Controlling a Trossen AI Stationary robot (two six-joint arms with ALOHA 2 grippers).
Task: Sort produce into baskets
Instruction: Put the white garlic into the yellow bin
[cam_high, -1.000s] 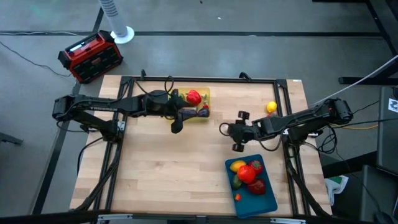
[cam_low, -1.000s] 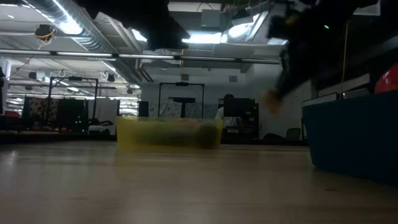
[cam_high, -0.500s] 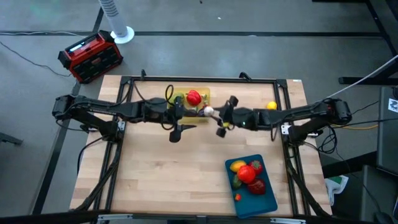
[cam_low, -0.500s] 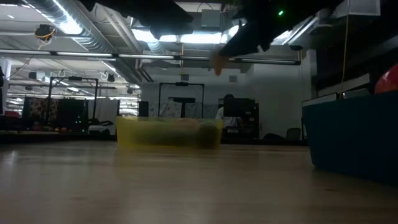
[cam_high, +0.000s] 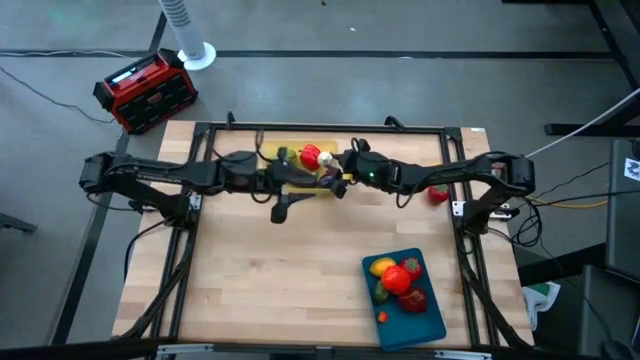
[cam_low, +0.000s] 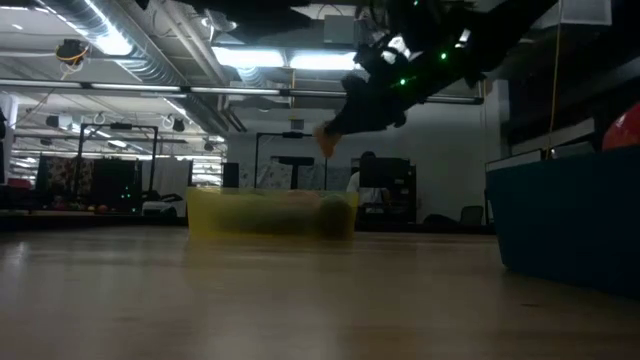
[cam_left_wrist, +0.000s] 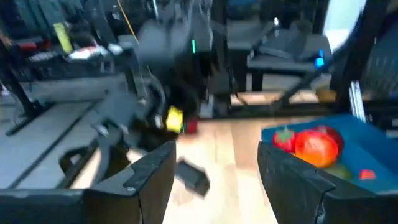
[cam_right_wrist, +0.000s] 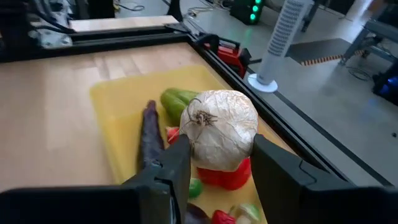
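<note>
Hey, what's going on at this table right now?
Two robot arms are sorting toy produce into trays. The right gripper holds a white garlic above the yellow tray, which already holds an eggplant and a green vegetable. The left gripper is open and empty beside that tray. The blue tray holds more produce, and one red piece lies loose on the table.
</note>
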